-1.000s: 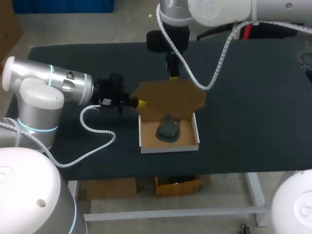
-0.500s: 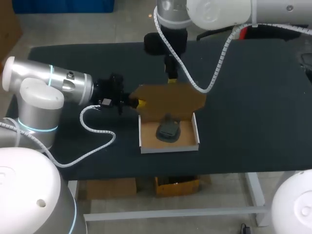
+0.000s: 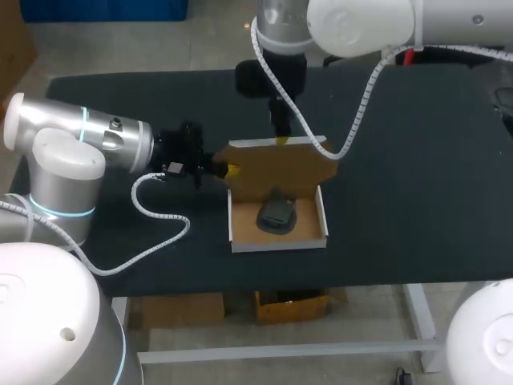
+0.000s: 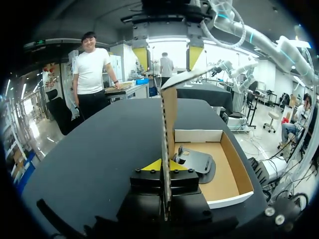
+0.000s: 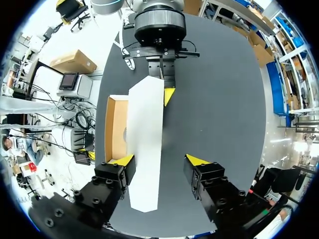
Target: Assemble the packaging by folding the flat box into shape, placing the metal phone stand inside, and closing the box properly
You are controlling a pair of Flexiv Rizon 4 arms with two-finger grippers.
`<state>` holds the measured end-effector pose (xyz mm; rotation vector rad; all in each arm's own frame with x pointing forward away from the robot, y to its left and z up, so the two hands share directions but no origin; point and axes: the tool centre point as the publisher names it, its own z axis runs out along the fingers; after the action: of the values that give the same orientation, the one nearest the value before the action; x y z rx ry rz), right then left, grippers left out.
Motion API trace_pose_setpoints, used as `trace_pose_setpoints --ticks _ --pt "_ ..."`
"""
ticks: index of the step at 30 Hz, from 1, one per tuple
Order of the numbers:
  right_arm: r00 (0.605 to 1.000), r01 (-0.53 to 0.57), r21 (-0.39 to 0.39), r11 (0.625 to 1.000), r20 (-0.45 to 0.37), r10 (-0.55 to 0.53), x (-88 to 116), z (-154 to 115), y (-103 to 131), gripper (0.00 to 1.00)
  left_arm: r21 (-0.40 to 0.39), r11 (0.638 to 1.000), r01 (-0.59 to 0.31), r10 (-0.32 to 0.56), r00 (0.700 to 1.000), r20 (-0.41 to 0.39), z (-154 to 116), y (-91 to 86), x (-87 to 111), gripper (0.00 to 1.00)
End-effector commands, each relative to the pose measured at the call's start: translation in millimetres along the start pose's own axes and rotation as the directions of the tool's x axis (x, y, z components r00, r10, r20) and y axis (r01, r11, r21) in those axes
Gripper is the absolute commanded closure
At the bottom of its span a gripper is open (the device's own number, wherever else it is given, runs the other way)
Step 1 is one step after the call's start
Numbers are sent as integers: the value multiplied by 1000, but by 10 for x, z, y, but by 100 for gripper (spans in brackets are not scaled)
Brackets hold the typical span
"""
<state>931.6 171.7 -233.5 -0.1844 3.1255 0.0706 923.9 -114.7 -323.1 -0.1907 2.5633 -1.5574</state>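
The box tray (image 3: 278, 239), white outside and brown inside, sits at the table's front middle with the dark metal phone stand (image 3: 277, 214) inside it. Its brown lid (image 3: 280, 164) stands tilted up behind the tray. My left gripper (image 3: 228, 169) is shut on the lid's left side flap (image 4: 168, 114), and the stand (image 4: 197, 162) lies just beside it. My right gripper (image 3: 280, 139) hangs at the lid's far top edge. Its fingers are open, and the lid's white outer face (image 5: 144, 149) lies between them, against one fingertip (image 5: 124, 160).
The dark table (image 3: 417, 176) stretches bare to the right of the box. White cables trail from both arms, the left one (image 3: 160, 233) lying on the table near the front left.
The lid was already tilted up and has changed only slightly. My right gripper has shifted slightly nearer with the lid's far edge and opened a little. The left arm has not moved.
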Motion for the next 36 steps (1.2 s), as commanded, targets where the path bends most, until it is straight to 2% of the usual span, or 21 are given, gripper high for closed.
trace_pose_setpoints --ticks 1,9,14,24,30,36 --pt "1000 -2 -1 1000 -2 2 -10 39 7 37 1 1000 -1 1 1000 0 3 8 -6 100" --pt "1000 -5 -2 1000 -10 5 -31 90 19 36 1 1000 -1 1 1000 0 3 8 -6 100" --pt "1000 -6 0 1000 -19 6 -39 129 30 31 1 1000 -1 1 1000 0 3 8 -6 100" --pt "999 -12 4 1000 -35 12 -39 203 21 28 1 1000 -1 1 1000 0 3 8 -6 100" --pt "999 -14 5 1000 -45 14 -42 248 3 33 1 1000 -1 1 1000 0 3 8 -6 100" --pt "998 -14 3 1000 -60 14 -44 296 -1 45 1 1000 -1 1 1000 0 3 8 -6 100"
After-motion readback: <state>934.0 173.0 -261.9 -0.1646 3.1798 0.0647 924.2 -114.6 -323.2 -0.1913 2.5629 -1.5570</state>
